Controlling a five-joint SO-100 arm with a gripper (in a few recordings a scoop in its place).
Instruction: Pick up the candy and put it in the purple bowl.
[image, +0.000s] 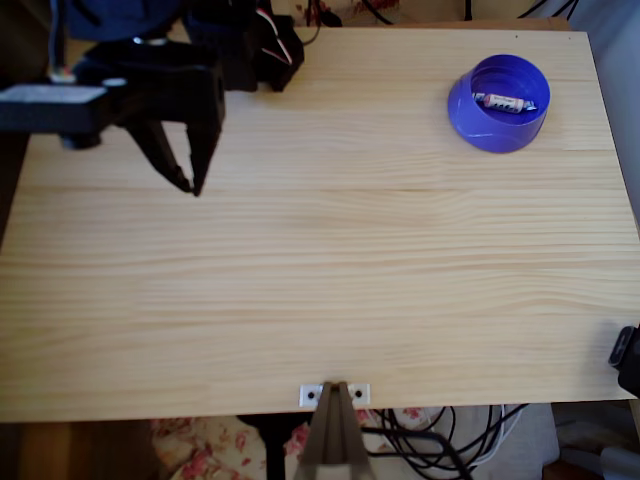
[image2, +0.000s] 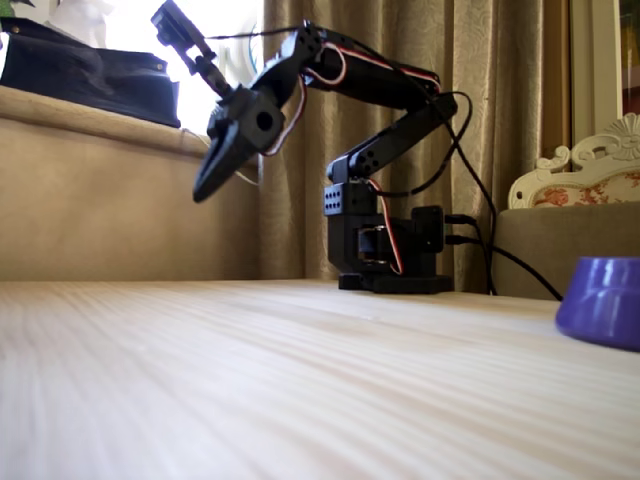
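Candy (image: 504, 102): lies flat inside purple bowl (image: 470, 118); long axis left-right in overhead view
Gripper (image: 190, 183): jaws closed, tips meeting, empty; raised above table (image: 320, 300)

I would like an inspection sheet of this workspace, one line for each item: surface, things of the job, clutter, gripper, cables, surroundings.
Surface: pale wooden table, bare over most of its top.
Job's things: the candy lies inside the purple bowl, which stands near the table's far right corner in the overhead view.
Clutter: nothing seen on the table besides a small metal bracket at the near edge and a black device at the right edge.
Gripper: the gripper is held above the table at the left in the overhead view, fingertips together, holding nothing; raised clear of the surface in the fixed view.
Cables: black cables below the near edge; wires along the arm.
Surroundings: curtain behind the arm's base.
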